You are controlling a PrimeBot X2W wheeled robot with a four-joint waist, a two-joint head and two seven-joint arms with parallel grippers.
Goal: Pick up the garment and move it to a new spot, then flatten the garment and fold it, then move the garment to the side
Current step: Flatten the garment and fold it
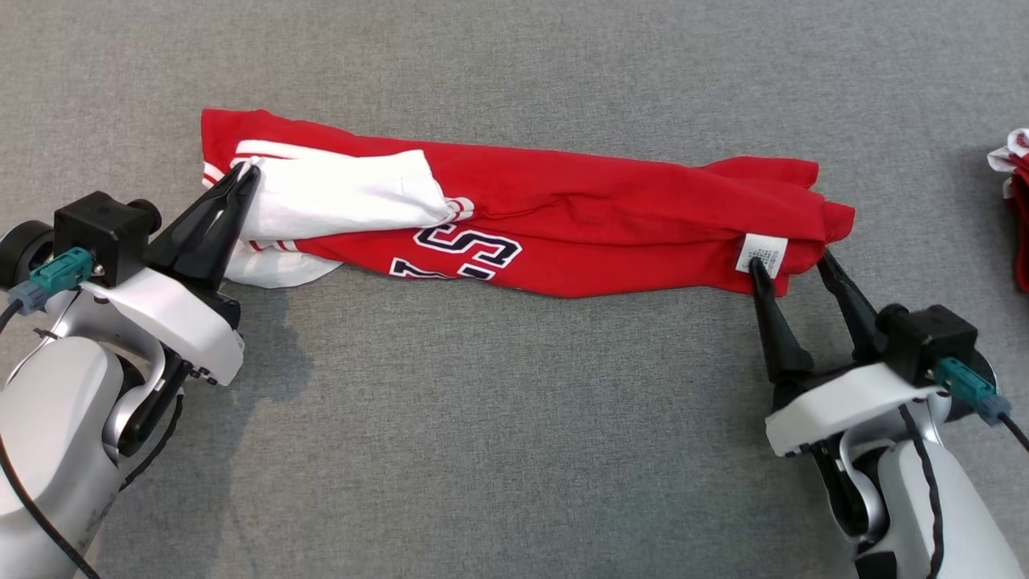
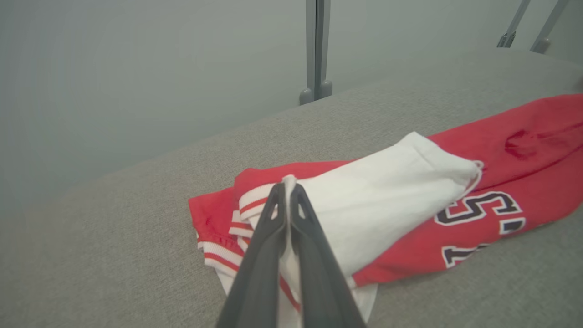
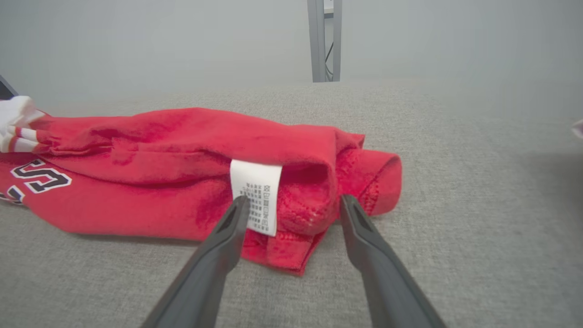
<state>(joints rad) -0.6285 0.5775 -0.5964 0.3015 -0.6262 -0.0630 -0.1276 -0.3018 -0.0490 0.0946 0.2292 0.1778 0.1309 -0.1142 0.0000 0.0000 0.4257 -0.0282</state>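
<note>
Garment (image 1: 563, 233) lies crosswise: my left gripper (image 1: 245, 173) pinches its white end, right gripper (image 1: 789, 260) gapes astride the tagged end.

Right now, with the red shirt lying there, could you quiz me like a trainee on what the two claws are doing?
1. True or false: the left gripper is shut on the garment's white sleeve.
2. The right gripper's jaws are: A) shut on the cloth, B) open, straddling the garment's end, C) raised clear of the cloth.
3. Fill in: the label sits at the garment's ___ end, by the robot's own sides.
Key: 1 true; 2 B; 3 right.
</note>
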